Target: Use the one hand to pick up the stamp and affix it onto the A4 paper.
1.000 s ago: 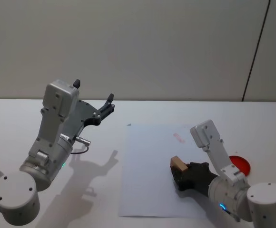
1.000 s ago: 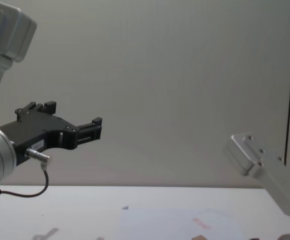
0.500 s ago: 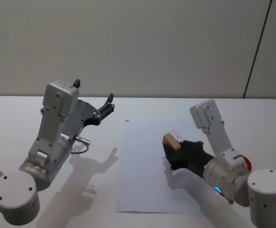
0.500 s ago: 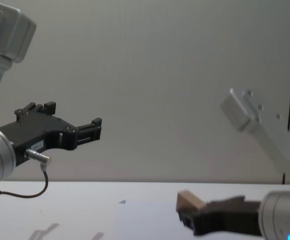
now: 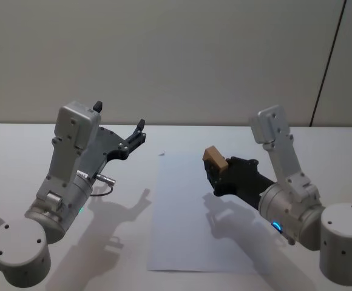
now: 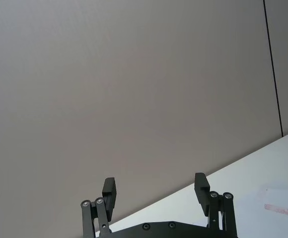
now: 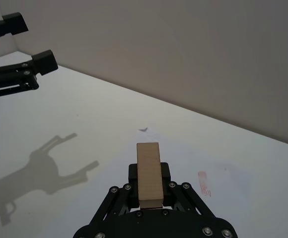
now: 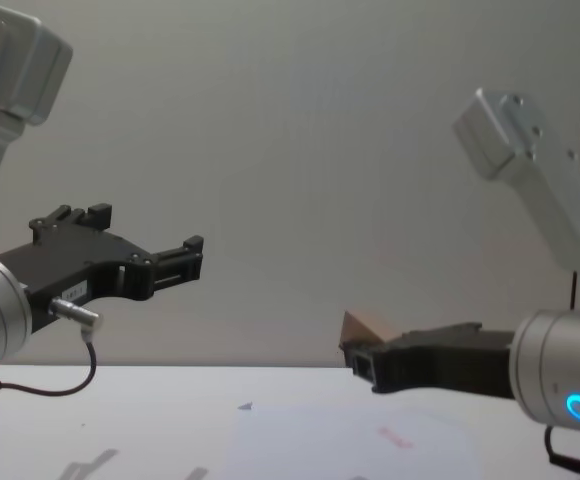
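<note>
Head view: my right claw (image 5: 215, 173) grips the stamp (image 5: 213, 157), raised above the A4 paper (image 5: 185, 224) on the surface (image 5: 18, 151). My left claw (image 5: 120, 124) hangs spread apart and unloaded. Right wrist view: stamp (image 7: 149, 173) clamped between both fingers. Chest view: stamp (image 8: 366, 325) held clear above the paper (image 8: 340, 450).

No text, label, brand or number can be read; the pink mark (image 7: 203, 183) on the paper (image 5: 185, 212) is illegible.

A4 paper (image 5: 188, 212) unobstructed, left tool (image 5: 118, 127) well apart
</note>
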### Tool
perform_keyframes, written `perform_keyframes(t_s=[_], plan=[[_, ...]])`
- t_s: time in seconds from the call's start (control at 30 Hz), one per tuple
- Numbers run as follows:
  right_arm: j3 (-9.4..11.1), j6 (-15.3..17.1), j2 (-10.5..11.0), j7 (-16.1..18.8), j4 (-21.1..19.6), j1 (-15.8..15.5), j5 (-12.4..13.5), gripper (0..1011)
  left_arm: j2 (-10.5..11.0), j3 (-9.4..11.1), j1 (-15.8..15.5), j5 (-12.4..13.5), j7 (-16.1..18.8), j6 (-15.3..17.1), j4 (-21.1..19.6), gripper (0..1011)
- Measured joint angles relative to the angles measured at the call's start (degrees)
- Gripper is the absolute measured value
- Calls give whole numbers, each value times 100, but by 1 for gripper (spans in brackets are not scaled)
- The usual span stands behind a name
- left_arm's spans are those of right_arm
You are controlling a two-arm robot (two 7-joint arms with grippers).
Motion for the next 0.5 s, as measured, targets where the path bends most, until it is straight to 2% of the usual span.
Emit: perform_keyframes(t_s=[0.5], plan=[[14, -24, -9, -46, -144, 4, 77, 218, 0, 0, 0, 0, 0, 0, 0, 1003]])
